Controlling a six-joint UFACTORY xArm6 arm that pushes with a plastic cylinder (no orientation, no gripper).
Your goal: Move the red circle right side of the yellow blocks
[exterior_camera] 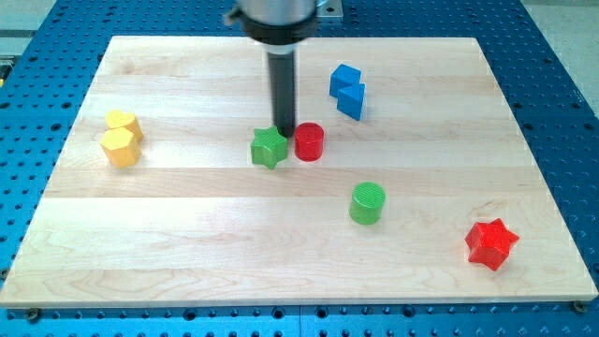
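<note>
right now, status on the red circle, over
My tip down between green star and red circle. Yellow blocks far at view's left. Green star sits in the path.

My tip (284,130) sits between green star (269,148) and red circle (309,142).

Bright blocks on a pale wood board

Around the red circle (309,141): a green star (269,148) on its left, two yellow blocks (122,139) far left, two blue blocks (347,91) above right, a green circle (368,203) below right, a red star (491,243) farther that way. The board (187,234) has pale stripes; the table (552,65) is blue with dots. My tip (284,131) is dark.
</note>
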